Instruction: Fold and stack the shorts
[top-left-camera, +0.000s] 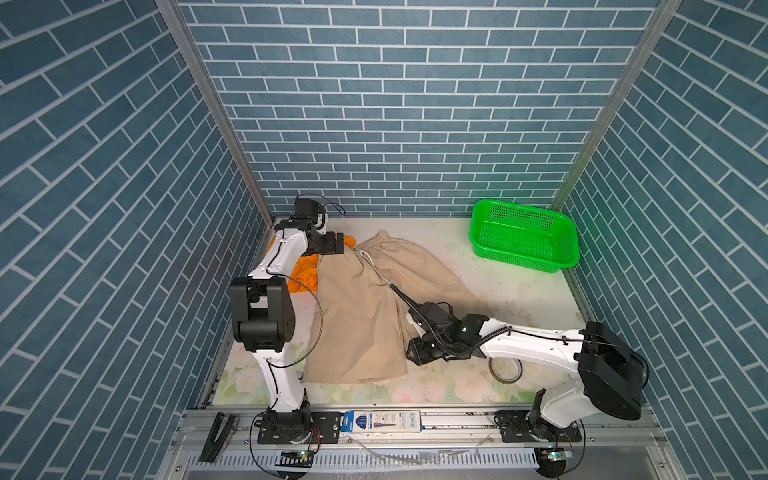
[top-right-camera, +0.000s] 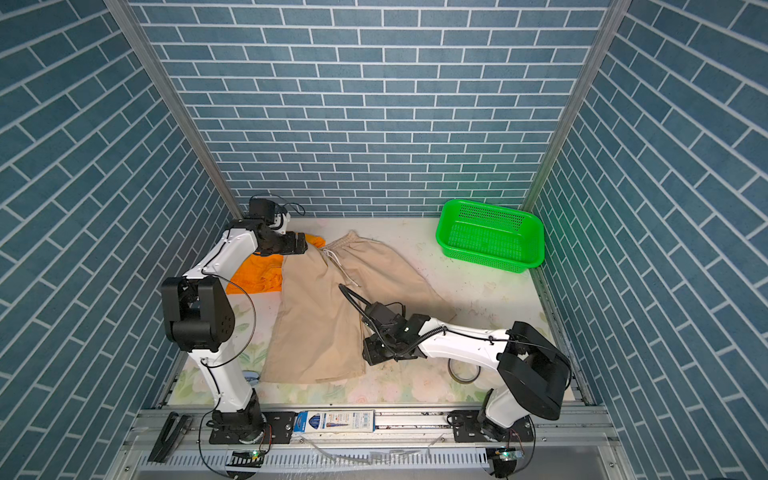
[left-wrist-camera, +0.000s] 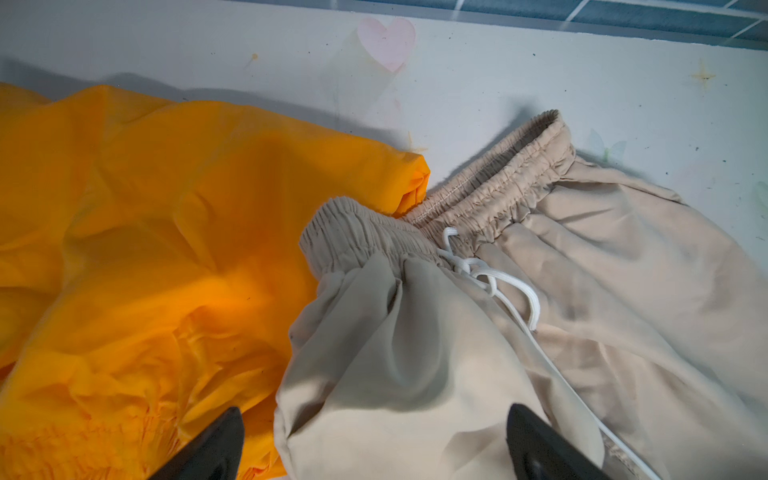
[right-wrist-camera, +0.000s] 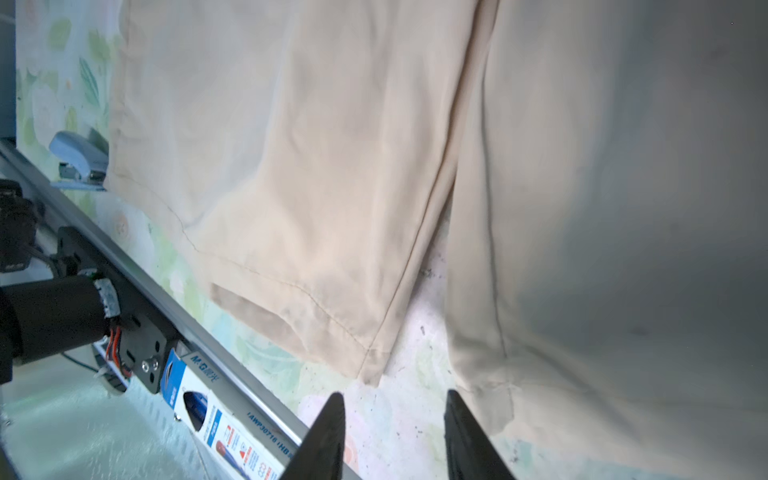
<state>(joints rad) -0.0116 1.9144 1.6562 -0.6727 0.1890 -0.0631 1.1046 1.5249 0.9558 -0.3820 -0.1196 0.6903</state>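
The pale beige cloth shorts (top-left-camera: 357, 307) lie spread on the floral surface (top-left-camera: 519, 291), waistband (left-wrist-camera: 490, 195) far, with the bright orange crumpled shorts (top-left-camera: 305, 272) beside it on the left. My left gripper (left-wrist-camera: 374, 409) hangs wide apart over the gathered waistband corner. My right gripper (right-wrist-camera: 395, 395) stands partly apart, empty, just off the left-hand leg's hem (right-wrist-camera: 486, 374). To fold cleanly I should pinch both cloth layers at each end, lift together and keep the white drawstring (left-wrist-camera: 498, 286) inside. The blue-and-white carton (right-wrist-camera: 216, 415) on the rail (top-left-camera: 457, 417) reads "M&G" and "AWP30716"
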